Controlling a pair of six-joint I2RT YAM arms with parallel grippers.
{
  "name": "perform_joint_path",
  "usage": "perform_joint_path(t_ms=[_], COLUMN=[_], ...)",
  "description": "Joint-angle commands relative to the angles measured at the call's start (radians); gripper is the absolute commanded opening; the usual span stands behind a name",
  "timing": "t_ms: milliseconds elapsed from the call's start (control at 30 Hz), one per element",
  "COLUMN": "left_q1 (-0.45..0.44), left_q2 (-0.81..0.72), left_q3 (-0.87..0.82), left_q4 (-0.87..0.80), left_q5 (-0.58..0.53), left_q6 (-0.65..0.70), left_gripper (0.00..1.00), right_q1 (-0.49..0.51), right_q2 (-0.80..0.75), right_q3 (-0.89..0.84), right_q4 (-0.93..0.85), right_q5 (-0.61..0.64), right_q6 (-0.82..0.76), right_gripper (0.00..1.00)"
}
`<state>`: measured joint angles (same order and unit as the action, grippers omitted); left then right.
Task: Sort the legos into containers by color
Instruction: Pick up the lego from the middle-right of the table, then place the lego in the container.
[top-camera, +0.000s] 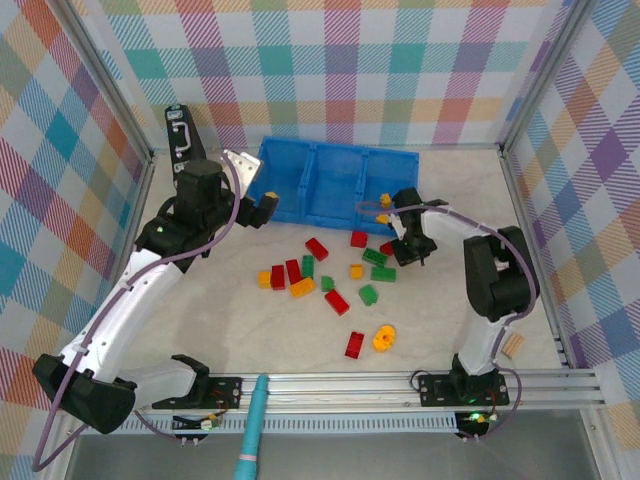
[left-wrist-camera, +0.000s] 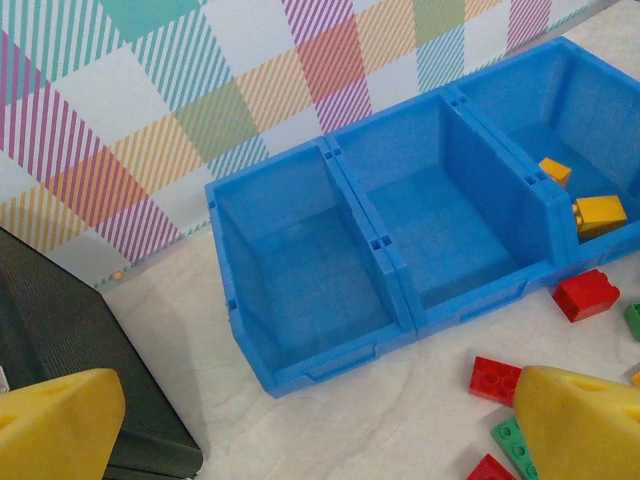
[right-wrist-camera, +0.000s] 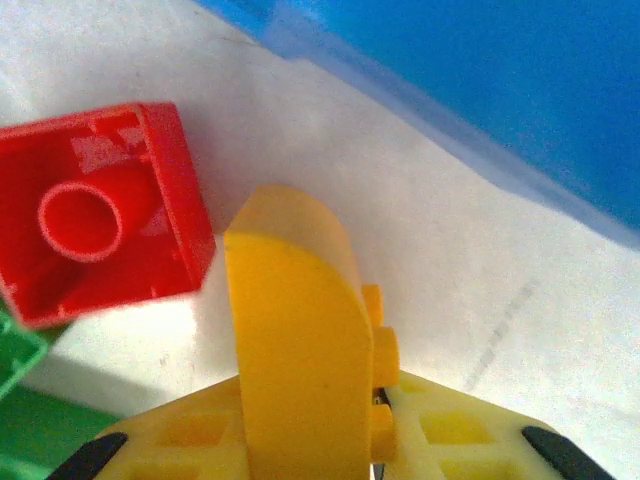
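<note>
This looks like early days. The blue tray (left-wrist-camera: 320, 360) stands at the upper middle of the overhead view. Its right compartment holds two yellow-orange pieces (left-wrist-camera: 598, 213), while the middle and left ones are bare. The loose bricks (top-camera: 336, 301), in red, green and yellow-orange, lie scattered with the gear piece (top-camera: 384, 338) on the table (top-camera: 220, 320) below the tray, so nearly all the sorting is left.

The right gripper (top-camera: 411, 260) sits low at the right end of the scatter, just in front of the tray. Its fingers (right-wrist-camera: 290, 330) are pinched on a small yellow-orange brick (right-wrist-camera: 382, 352), of which I can see the rounded body and the studs. The left gripper (top-camera: 262, 206) hangs by the tray's left corner, fingers spread wide with nothing between them.

An overturned red brick (right-wrist-camera: 100, 210) lies just beside the right fingers, and the tray's front wall is near, so I'd lift straight up before crossing the rim. The black case (left-wrist-camera: 60, 340) crowds the left gripper's outer side. There is bare table at the lower left and far right.
</note>
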<state>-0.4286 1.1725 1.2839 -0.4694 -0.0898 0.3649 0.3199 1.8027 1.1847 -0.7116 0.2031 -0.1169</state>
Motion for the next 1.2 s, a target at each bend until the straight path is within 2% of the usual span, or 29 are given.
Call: perform_joint_path(t_ms=[0,200,333,533,867,1167], left_q1=[0.009,0.008,0.008,0.008,0.008,0.008], left_q2=[0.002,0.001,0.0,0.001,-0.007,0.014], left_q3=[0.021,0.017,0.017,0.016,0.012,0.011], left_q4=[0.003,0.005,0.004,0.002,-0.002,-0.003], left_q5=[0.006,0.007,0.005,0.006,0.002,-0.01], left_q6=[0.017,0.017,0.017,0.017,0.019,0.026], left_gripper=[1.0,1.0,1.0,1.0,1.0,1.0], right_q1=[-0.005,-0.006,-0.006,-0.006,-0.004,-0.004], right_q2=[-0.107,-0.126,-0.082,0.024,0.239,0.373], right_q3=[0.037,0.13,0.204,0.325,0.537,0.627], right_q4=[-0.075,-0.06,-0.017,0.049,0.062,0.054], right_q5=[0.048,0.019,-0.008,-0.002,-0.024,-0.03], right_q6=[0.07,0.111,0.111,0.114,0.085,0.096], right_gripper=[0.3,0.3,0.3,0.3,0.3,0.34])
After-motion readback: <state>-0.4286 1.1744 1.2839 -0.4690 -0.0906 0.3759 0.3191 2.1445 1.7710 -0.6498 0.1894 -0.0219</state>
